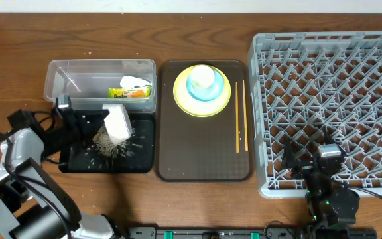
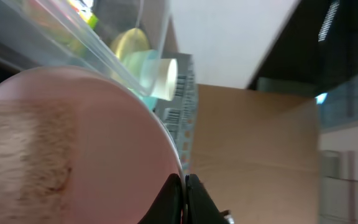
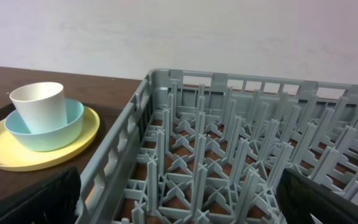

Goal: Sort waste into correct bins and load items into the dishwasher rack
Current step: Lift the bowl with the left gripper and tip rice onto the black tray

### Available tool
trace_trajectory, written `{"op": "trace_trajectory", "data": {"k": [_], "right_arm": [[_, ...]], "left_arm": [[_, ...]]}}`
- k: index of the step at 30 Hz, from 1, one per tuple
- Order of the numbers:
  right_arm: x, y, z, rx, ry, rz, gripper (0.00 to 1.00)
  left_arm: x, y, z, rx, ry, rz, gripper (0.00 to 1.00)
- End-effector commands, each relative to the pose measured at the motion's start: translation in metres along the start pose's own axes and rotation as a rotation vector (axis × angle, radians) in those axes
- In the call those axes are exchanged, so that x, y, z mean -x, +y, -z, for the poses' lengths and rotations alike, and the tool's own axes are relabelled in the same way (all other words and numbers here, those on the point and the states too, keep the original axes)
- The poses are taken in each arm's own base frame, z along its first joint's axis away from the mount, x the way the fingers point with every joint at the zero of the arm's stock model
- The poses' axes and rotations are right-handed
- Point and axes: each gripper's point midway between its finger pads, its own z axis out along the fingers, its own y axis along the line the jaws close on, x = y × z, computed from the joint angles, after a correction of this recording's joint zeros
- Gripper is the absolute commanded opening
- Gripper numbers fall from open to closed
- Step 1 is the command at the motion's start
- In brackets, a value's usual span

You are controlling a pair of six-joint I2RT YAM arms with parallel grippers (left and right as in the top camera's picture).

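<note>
White against black, the white bowl (image 1: 117, 123) hangs tipped on its side at our left. The left gripper (image 2: 184, 186) is pinched tight on its rim. In the left wrist view we see the two fingers (image 2: 199, 202) pressed together with only the bowl's thin edge between them. Beneath it, the black tray (image 1: 141, 156) carries a scatter of whitish food scraps (image 1: 108, 143), thickest right under the bowl; we cannot tell whether the bowl touches the tray.

At our right, the right gripper (image 3: 179, 205) hovers over the near edge of the grey dishwasher rack (image 1: 330, 99). Its jaws are spread wide and hold nothing, and its dark fingers (image 3: 36, 199) show at both lower corners of the right wrist view.

Between the black tray and the rack we see the brown serving tray (image 1: 197, 153), with two wooden chopsticks (image 1: 237, 119) lying side by side along its right side. Farther back on it stands the yellow-green plate (image 1: 204, 110). The light blue bowl (image 1: 204, 95) is nested on the plate, and the small white cup (image 1: 204, 75) is upright inside that bowl.

Farthest back on the left, just beyond the black tray, the clear tub (image 1: 85, 76) holds the snack wrapper (image 1: 130, 93) and the crumpled tissue (image 1: 136, 81) at its right end.
</note>
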Motion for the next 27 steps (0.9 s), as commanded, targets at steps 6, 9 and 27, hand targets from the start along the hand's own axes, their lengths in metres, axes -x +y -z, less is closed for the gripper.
{"op": "trace_trajectory", "data": {"k": [6, 9, 27], "right_arm": [[-0.001, 0.002, 0.0, 0.008, 0.003, 0.008, 0.99], [-0.001, 0.002, 0.0, 0.008, 0.003, 0.008, 0.99], [-0.001, 0.002, 0.0, 0.008, 0.003, 0.008, 0.99]], "left_arm": [[-0.001, -0.007, 0.018, -0.108, -0.055, 0.077, 0.06], [0.0, -0.006, 0.027, -0.115, -0.087, 0.126, 0.06], [-0.009, -0.009, 0.037, -0.125, -0.115, 0.193, 0.06]]}}
